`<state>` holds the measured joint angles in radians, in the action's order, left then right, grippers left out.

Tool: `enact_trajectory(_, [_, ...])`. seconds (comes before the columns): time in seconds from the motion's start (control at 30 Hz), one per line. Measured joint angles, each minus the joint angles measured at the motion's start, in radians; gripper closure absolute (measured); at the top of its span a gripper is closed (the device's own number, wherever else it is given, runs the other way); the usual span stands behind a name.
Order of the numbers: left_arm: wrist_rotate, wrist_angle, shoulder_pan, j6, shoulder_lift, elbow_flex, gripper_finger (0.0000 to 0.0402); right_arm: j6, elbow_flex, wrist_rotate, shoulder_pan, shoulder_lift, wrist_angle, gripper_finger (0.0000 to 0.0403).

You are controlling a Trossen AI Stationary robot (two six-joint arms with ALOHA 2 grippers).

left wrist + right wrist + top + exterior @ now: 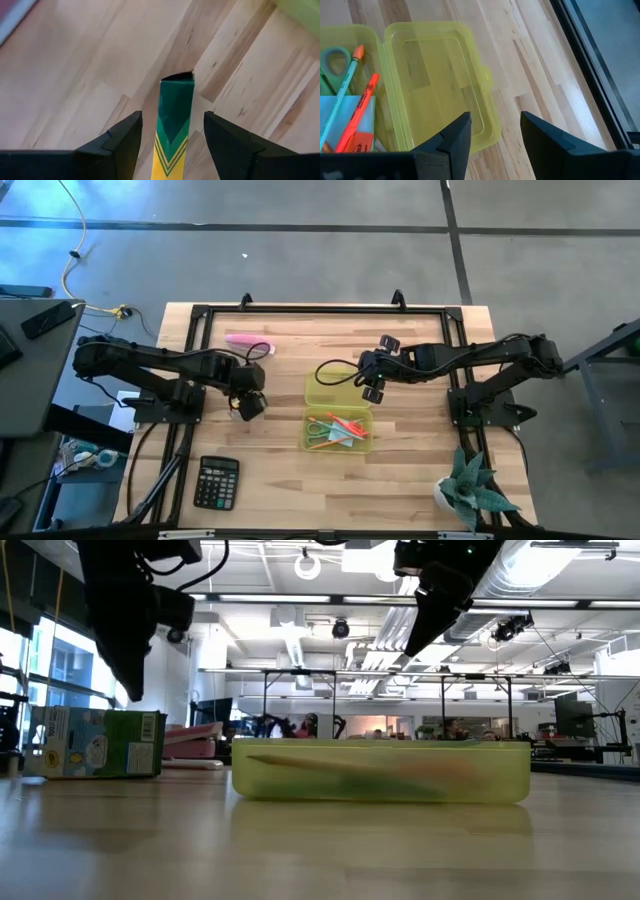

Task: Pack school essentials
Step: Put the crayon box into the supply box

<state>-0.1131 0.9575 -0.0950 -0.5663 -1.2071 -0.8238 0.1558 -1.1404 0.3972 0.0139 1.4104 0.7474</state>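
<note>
The small yellow-green crayon box [174, 125] stands upright on the table, left of the case, also seen in the low view [95, 743]. My left gripper [172, 116] hangs open just above it, a finger on either side with a gap showing at both. The open yellow-green case [338, 412] lies mid-table. Its tray holds green-handled scissors [332, 60], an orange pencil [360, 112], a thin greenish pencil [344, 90] and a light-blue note pad [342, 125]. My right gripper [495, 117] hovers open over the case's empty lid [440, 85].
A pink item [248, 341] lies near the far edge of the table. A calculator [216, 482] sits at the near left and a potted plant [470, 488] at the near right corner. A black frame [320, 308] borders the work area.
</note>
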Motion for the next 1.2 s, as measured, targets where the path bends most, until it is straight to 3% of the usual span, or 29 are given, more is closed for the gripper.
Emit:
enact_trajectory(1.0, [-0.001, -0.008, 0.11, -0.06, -0.223, 0.0, 0.0202, 0.002, 0.0, 0.003, 0.0, 0.0, 0.013, 0.0242])
enact_trajectory(1.2, [-0.007, -0.011, 0.127, -0.085, -0.223, 0.0, 0.0228, 0.003, 0.0, 0.002, 0.0, 0.0, 0.013, 0.0242])
